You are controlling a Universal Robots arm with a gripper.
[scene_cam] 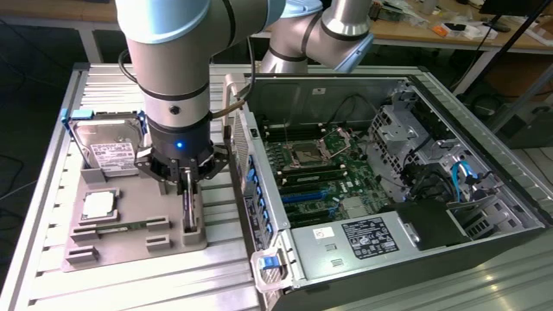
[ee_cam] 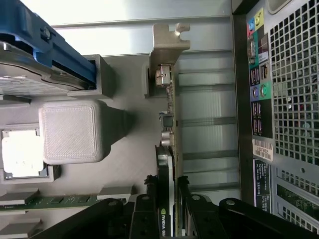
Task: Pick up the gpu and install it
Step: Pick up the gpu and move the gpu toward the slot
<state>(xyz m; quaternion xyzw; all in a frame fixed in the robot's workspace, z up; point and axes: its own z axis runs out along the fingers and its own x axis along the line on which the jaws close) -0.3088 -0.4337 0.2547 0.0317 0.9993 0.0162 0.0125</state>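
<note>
My gripper (scene_cam: 188, 193) is down over the gray holder (scene_cam: 112, 256) on the table, beside the open computer case (scene_cam: 346, 91). The graphics card (scene_cam: 191, 210) stands on its edge in a slot of that holder, just beside the case's back wall. In the wrist view my fingers (ee_cam: 183, 194) sit one on each side of the card's thick, dark part, and I judge them closed on it, at a narrow-to-middle opening. The silver bracket (ee_cam: 168, 42) is at the far end of the card, well away from my grip.

The card does not look lifted out of its slot yet. To do this well, I think the pull has to go straight up along the slot, with the card kept upright and no twist. Because I hold it toward one end, the bracket end may sag or drag, so a slow, even rise seems safest. The hard drive (scene_cam: 108, 149) stands well apart and should not interfere.
</note>
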